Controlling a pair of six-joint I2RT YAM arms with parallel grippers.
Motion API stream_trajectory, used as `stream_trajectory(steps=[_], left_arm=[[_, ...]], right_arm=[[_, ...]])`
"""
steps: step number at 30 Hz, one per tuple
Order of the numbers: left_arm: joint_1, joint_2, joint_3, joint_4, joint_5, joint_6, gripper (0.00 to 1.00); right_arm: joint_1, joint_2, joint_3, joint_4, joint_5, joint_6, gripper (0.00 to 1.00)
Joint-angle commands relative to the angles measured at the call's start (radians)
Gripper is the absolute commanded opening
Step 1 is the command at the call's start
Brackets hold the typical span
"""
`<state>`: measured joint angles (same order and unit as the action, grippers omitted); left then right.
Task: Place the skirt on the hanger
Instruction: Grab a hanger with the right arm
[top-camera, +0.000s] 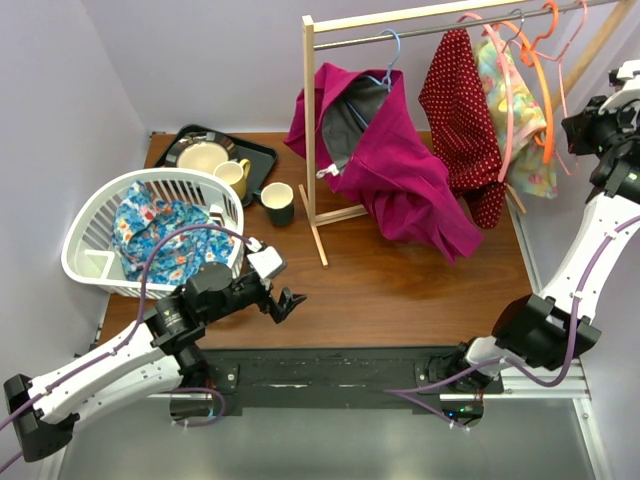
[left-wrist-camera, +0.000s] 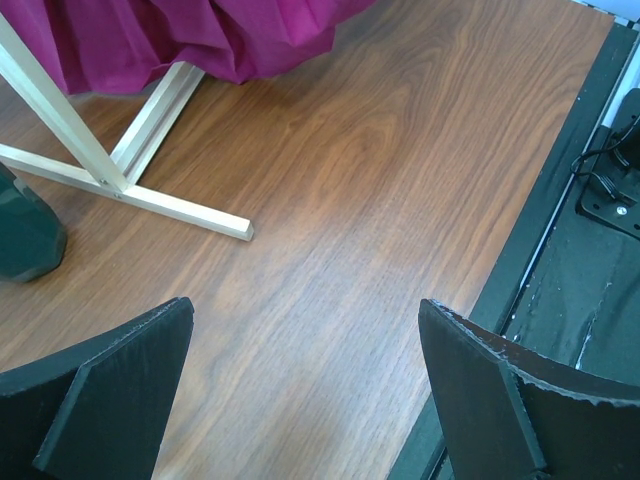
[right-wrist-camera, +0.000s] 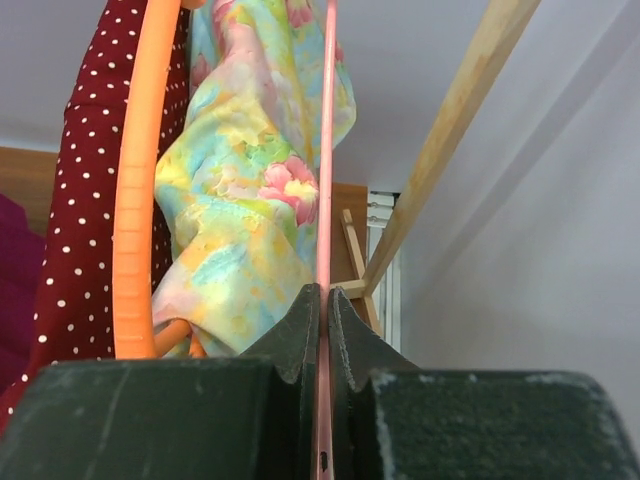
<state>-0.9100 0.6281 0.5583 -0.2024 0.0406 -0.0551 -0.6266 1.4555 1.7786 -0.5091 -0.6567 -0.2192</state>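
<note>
**Q:** Where is the garment to be hung, referenced to the wooden rack (top-camera: 309, 130)?

**A:** A blue floral garment (top-camera: 160, 235) lies bunched in the white basket (top-camera: 80, 265), well to the left of the rack's base and off the rail. It is too crumpled for its cut to be read.

**Q:** State of the right gripper (right-wrist-camera: 324, 300)?

**A:** The jaws are pressed together on the thin bar of the pink hanger (right-wrist-camera: 324, 150). It sits high at the rack's right end, near the rail. The hanger carries no cloth where it shows.

**Q:** State of the left gripper (left-wrist-camera: 305, 310)?

**A:** The jaws are spread fully wide with nothing between them. It hovers over bare table (top-camera: 400, 300) on the near side of the rack's foot, between that foot and the basket.

**Q:** What hangs on the rack?

**A:** Three items:
- A magenta garment (top-camera: 400, 170) hangs on a blue hanger beside the left post, its hem draped down past the rack's foot.
- A red polka-dot garment (top-camera: 460, 110) hangs further right.
- A pastel floral garment (right-wrist-camera: 250, 220) hangs beyond that, by an orange hanger (right-wrist-camera: 135, 220), just left of the gripped pink hanger.

**Q:** Other items?

**A:** A dark mug (top-camera: 277, 203) stands just left of the rack's foot. Behind it, a black tray (top-camera: 262, 155) carries a yellow mug (top-camera: 235, 175) and a plate (top-camera: 203, 157).
</note>
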Motion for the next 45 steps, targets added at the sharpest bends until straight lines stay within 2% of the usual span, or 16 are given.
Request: stream_trajectory(steps=[1,10,16,23,35,45], left_arm=[[0.006,0.002,-0.001,0.046,0.01,0.028,1.0],[0.006,0.012,-0.001,0.044,0.012,0.029,1.0],[0.006,0.015,-0.003,0.044,0.013,0.029,1.0],[0.006,0.021,-0.001,0.044,0.019,0.032,1.0],[0.007,0.039,-0.003,0.044,0.021,0.032,1.0],[0.007,0.047,-0.003,0.046,0.024,0.032,1.0]], right_arm=[[-0.012,-0.078,-0.07,0.222,-0.044,0.075,0.0],[-0.012,-0.066,-0.119,0.455,-0.061,0.291,0.0],[-0.013,-0.09,-0.179,0.541,-0.058,0.32,0.0],[-0.012,-0.15,-0.329,0.655,-0.058,0.323,0.0],[-0.013,-0.19,-0.562,1.081,0.025,0.461,0.0],[-0.013,-0.178,-0.604,1.228,0.094,0.537,0.0]])
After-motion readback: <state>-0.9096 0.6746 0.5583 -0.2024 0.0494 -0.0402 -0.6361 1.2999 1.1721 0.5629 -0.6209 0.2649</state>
